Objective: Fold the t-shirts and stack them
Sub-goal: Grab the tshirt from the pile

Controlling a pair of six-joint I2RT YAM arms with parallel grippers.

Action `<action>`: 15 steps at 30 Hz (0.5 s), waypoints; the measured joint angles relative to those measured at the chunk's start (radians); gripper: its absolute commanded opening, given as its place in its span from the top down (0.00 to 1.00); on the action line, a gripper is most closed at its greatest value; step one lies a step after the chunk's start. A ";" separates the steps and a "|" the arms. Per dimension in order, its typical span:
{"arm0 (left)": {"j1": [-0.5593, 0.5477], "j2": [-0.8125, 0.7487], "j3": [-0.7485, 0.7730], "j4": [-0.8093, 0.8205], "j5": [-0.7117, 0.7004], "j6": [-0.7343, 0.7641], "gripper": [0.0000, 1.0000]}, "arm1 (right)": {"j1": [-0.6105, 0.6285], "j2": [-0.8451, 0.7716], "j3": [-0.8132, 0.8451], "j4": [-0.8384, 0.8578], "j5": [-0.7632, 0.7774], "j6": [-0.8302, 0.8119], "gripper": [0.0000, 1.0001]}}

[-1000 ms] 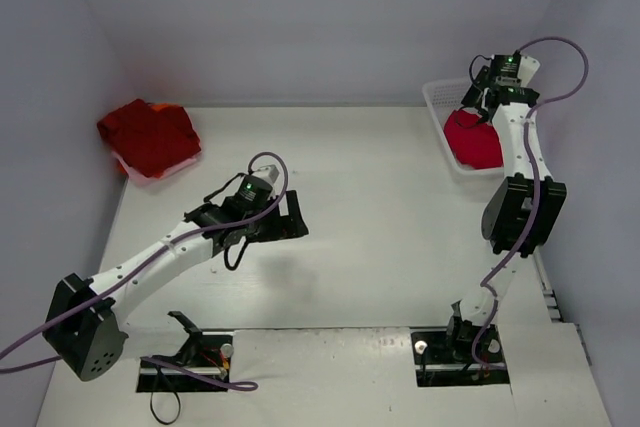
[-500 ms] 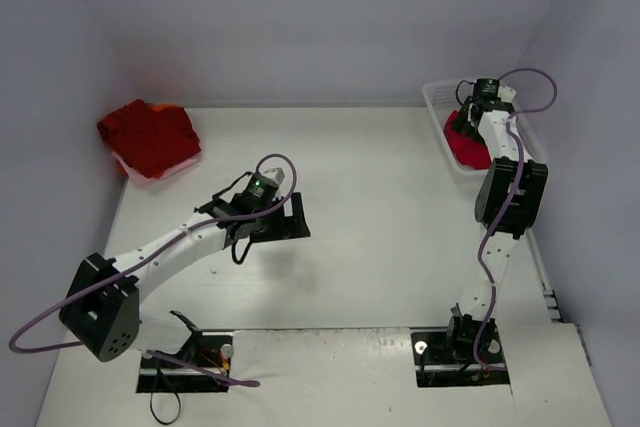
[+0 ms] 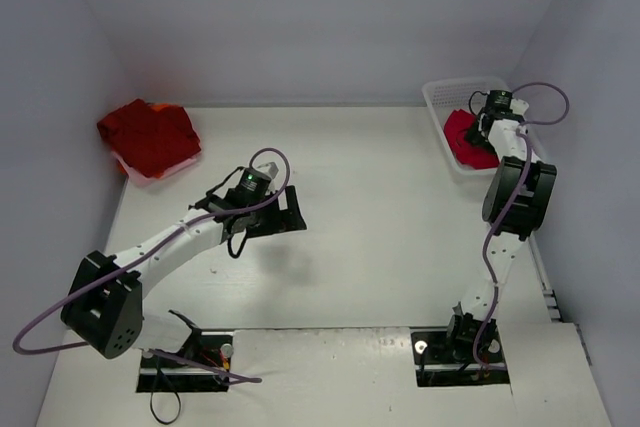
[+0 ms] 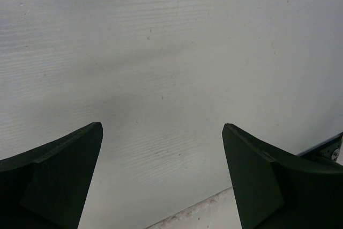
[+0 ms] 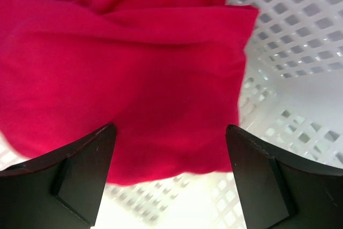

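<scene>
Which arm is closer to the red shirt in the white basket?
Right. The right arm reaches into the basket, jaws over the shirt; the left arm hovers over the table.

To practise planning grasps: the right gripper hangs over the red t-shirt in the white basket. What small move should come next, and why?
Probably dip and close on the t-shirt: the right gripper has its jaws open just above the bunched red cloth, which lies in the basket, not yet gripped.

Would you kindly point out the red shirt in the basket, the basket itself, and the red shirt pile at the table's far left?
red shirt (image 5: 134,73): right wrist view, middle of the cloth.
basket (image 5: 300,14): right wrist view, mesh wall.
red shirt pile (image 3: 148,135): top external view, middle of the pile.
</scene>
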 measured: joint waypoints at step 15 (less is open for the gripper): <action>0.003 -0.003 -0.014 0.003 0.003 0.003 0.12 | -0.025 0.034 -0.051 0.122 -0.016 -0.001 1.00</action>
